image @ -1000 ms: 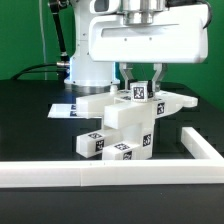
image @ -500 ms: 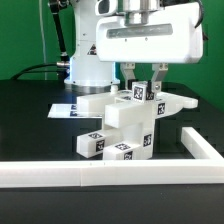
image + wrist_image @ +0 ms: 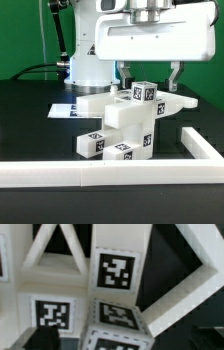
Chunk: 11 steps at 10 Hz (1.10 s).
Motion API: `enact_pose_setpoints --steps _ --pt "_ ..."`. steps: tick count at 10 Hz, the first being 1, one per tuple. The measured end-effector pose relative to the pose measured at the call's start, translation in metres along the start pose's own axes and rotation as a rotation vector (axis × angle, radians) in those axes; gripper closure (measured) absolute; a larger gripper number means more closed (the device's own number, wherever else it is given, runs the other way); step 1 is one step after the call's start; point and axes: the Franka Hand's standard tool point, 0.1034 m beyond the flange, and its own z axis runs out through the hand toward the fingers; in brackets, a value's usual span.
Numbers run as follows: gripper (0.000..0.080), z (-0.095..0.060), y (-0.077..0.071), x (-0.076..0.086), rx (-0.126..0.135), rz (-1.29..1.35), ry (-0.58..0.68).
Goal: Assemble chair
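The chair [image 3: 125, 125] is a white blocky structure with black-and-white tags, standing in the middle of the black table. A small tagged block [image 3: 142, 95] sits on its top. My gripper [image 3: 150, 76] hangs just above that block, open, with one finger on either side and touching nothing. In the wrist view the chair's tagged faces [image 3: 116, 272] fill the picture from close up, and a dark fingertip [image 3: 40, 341] shows on either side of the top block [image 3: 120, 336].
The long white L-shaped border rail [image 3: 100, 172] runs along the front and up the exterior view's right. The marker board [image 3: 62, 110] lies flat behind the chair at the exterior view's left. The robot base [image 3: 85, 65] stands behind.
The fingers have spread apart and let go of the top tagged block. The gripper has stayed at about the same height. The chair has not moved.
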Motion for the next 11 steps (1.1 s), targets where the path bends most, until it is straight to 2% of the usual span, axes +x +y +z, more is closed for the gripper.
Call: enact_pose_setpoints --steps 7,10,11 --pt "0.0151 -0.0003 0.003 0.003 -0.018 -0.656 0.004" --pt "0.0151 -0.0001 0.0052 0.0044 -0.02 -0.807 0.002" --pt "0.0238 -0.0001 0.0052 0.0045 -0.02 -0.805 0.003"
